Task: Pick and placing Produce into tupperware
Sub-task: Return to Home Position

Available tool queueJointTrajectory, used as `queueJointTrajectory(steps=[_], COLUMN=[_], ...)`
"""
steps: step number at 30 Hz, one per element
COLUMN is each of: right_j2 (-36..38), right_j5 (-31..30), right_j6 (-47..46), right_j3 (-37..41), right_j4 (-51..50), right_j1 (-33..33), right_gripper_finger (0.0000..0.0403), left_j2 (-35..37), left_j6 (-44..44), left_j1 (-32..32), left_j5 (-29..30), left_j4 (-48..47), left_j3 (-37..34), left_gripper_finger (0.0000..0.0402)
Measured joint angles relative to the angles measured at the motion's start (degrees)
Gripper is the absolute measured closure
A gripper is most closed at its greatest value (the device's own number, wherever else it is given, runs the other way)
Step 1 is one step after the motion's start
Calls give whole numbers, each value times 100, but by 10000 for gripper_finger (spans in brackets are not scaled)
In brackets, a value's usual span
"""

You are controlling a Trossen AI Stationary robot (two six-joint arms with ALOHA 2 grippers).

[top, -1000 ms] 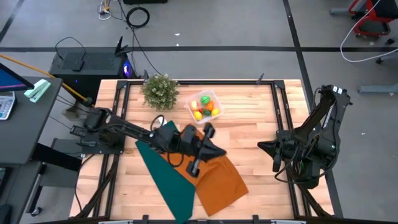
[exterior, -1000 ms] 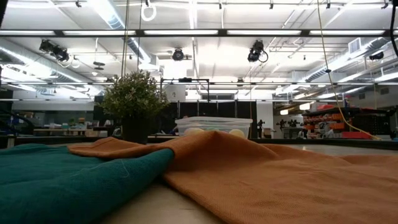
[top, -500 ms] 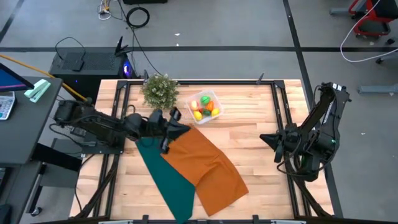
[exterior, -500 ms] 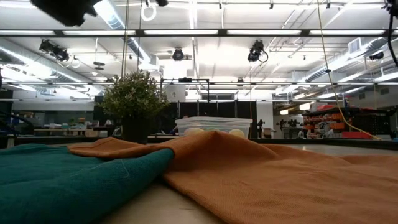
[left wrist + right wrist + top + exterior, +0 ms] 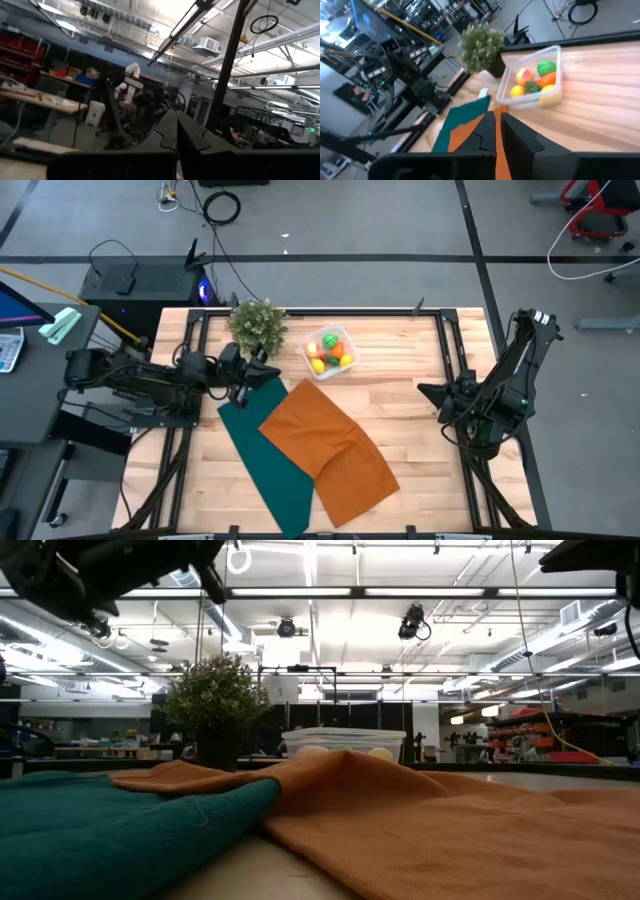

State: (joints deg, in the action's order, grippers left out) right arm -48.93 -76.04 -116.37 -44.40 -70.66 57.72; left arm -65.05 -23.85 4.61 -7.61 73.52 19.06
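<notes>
Jaws closed on both; one tupperware (image 5: 530,103), one plant (image 5: 257,325)

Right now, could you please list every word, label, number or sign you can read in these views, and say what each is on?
None can be read.
The tupperware, the orange cloth and the green cloth carry no print that shows.
The monitor screen is too small to read.

Overhead and table-level views, both on the tupperware (image 5: 329,350)
</notes>
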Motion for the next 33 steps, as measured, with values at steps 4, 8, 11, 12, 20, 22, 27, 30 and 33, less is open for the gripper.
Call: queueJointTrajectory(steps=[4,8,11,12,20,22,27,30,33], right_j2=[214,408,528,574,789,789,785,787,785], right_j5=[-15,-15,-13,-14,17,132,323,338,338], right_j6=[202,455,702,783,997,1020,1087,1088,1087], right_j3=[0,0,0,0,0,0,0,0,0], right_j4=[-3,-4,-4,-5,-4,-5,0,-1,-1], right_j1=[-110,-202,-299,-331,-480,-480,-480,-480,-480], right_gripper_finger=[403,403,403,403,403,403,403,403,403], left_j2=[171,223,223,223,255,333,842,1282,1754], left_j6=[-248,-255,-252,-253,-398,-353,253,713,933], left_j1=[303,579,817,893,1412,1377,1013,790,701], left_j5=[-184,-348,-470,-469,-390,-269,273,569,683], left_j4=[-7,9,0,15,426,485,457,363,-127], left_j3=[-241,-310,-400,-445,-650,-648,-648,-648,-648], left_gripper_finger=[400,398,399,399,399,400,400,400,401])
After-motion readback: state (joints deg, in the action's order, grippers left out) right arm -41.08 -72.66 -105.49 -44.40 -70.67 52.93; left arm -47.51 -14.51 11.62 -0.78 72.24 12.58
